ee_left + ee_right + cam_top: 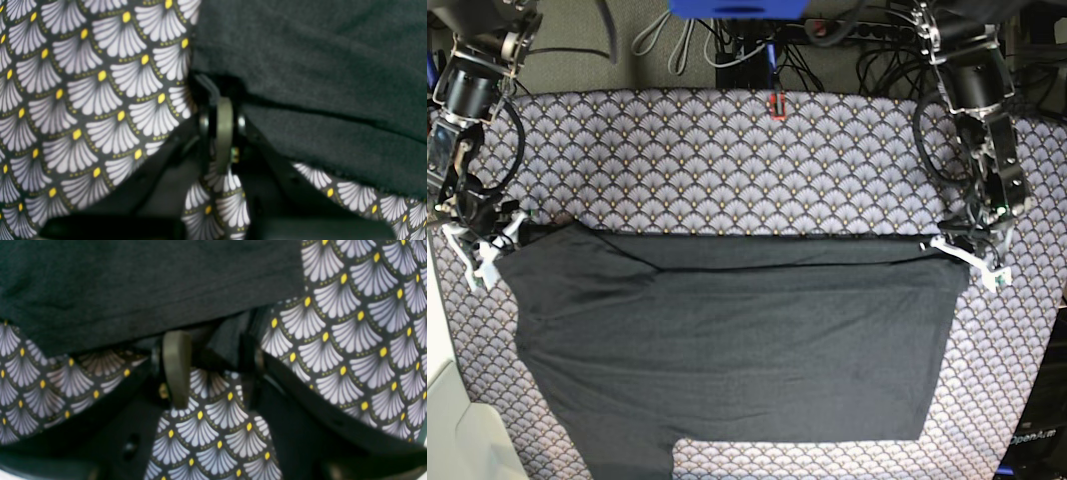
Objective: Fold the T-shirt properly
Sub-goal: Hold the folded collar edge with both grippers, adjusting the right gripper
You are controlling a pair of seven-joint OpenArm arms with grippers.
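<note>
The dark charcoal T-shirt (727,340) lies spread flat on the patterned tablecloth (727,160), its top part folded over along a straight far edge. My left gripper (949,245) is at the fold's right end, shut on the T-shirt's edge; in the left wrist view the gripper's (223,106) jaws are pressed together under the T-shirt's cloth (317,66). My right gripper (505,238) is at the fold's left corner. In the right wrist view that gripper (213,350) stands open, the T-shirt's (133,283) corner between its tips and tablecloth showing through the gap.
Cables and a power strip (857,30) run behind the table's far edge, and a small red object (775,104) sits at the back centre. A white surface (447,420) borders the table at the front left. Both arms come down from the far corners.
</note>
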